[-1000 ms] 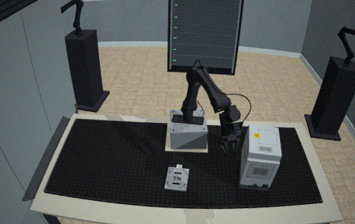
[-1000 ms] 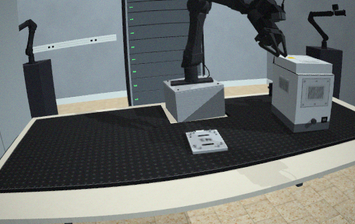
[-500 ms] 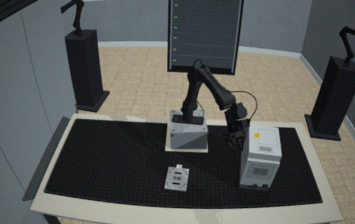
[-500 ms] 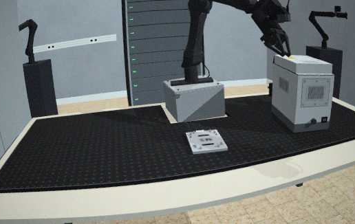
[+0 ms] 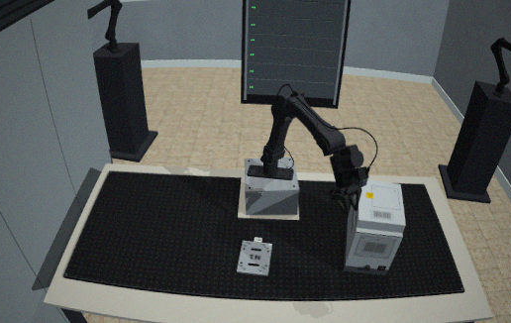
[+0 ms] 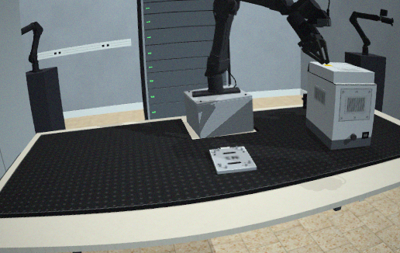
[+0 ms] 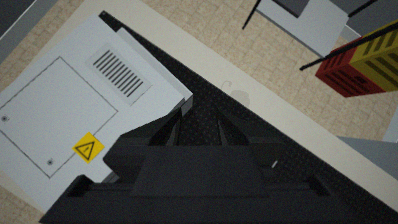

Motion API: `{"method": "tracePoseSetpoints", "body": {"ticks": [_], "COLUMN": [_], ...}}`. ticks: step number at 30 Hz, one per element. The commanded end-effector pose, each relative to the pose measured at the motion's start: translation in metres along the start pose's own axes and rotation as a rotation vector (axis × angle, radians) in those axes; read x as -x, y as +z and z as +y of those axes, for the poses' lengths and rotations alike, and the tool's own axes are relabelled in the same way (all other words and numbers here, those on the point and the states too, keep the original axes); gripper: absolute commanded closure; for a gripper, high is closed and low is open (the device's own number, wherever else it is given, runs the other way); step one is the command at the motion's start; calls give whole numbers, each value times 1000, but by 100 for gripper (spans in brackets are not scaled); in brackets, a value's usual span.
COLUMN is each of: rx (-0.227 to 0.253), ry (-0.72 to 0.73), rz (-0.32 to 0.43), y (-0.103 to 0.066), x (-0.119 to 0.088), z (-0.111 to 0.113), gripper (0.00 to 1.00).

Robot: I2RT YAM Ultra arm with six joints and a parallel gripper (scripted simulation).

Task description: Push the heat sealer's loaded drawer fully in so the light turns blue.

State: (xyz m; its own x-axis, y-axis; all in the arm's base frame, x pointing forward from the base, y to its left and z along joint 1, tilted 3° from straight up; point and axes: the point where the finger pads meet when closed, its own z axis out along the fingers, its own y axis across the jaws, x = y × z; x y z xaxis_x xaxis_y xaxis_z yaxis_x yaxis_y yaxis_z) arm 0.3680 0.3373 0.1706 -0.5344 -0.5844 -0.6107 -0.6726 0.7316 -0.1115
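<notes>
The heat sealer [image 5: 376,223] [image 6: 340,105] [image 7: 55,105] is a white box standing upright at the right of the black mat [image 5: 157,233]. Its top carries a yellow warning label [image 7: 88,147] [image 5: 369,195]. No drawer shows sticking out in any view, and I cannot make out the light, the seal sheet or the frame. My gripper [image 5: 350,198] [image 6: 322,58] [image 7: 199,111] hangs at the sealer's top edge on the side nearest the arm base. Its fingers point down, partly apart, with nothing between them.
The arm's grey base block [image 5: 270,195] [image 6: 220,112] stands mid-table at the back. A small grey fixture plate [image 5: 255,257] [image 6: 230,161] lies flat in front of it. Dark pedestals with arms stand off the table at the left [image 5: 120,99] and right [image 5: 484,139].
</notes>
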Motion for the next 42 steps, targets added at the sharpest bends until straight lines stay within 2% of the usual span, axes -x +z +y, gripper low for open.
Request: {"method": "tracePoseSetpoints", "body": {"ticks": [1,3,5,9,10,11,14,16,17,19,22,23,24,27,31,33,36,37,39,42], "rx": [40,37,25,25,59,83,91,107,99,89,89,91,128,170,159,151,151,190,227,231], "ry": [-39,-24,-29,-28,-47,-86,-94,-113,-99,-105,-105,-100,-125,-190,-175,-182,-180,-199,-265,-259], "rz": [-55,-54,-12,-19,-43,-33,-20,-20,-20,22,22,-2,-8,14,15,57,50,28,50,51], "y": [-27,-28,-20,-22,-32,-33,-32,-35,-36,-29,-31,-36,-41,-45,-46,-40,-43,-53,-55,-59], "x": [21,19,0,-1,12,11,10,7,6,-13,-17,-8,-2,-7,-10,-29,-32,-20,-24,-29], "z": [14,20,27,42,48,52,46,63,65,72,83,84,91,102,107,112,123,130,137,147], "gripper": [55,55,55,55,55,55,55,55,55,55,55,55,55,55,55,55,55,55,55,55]}}
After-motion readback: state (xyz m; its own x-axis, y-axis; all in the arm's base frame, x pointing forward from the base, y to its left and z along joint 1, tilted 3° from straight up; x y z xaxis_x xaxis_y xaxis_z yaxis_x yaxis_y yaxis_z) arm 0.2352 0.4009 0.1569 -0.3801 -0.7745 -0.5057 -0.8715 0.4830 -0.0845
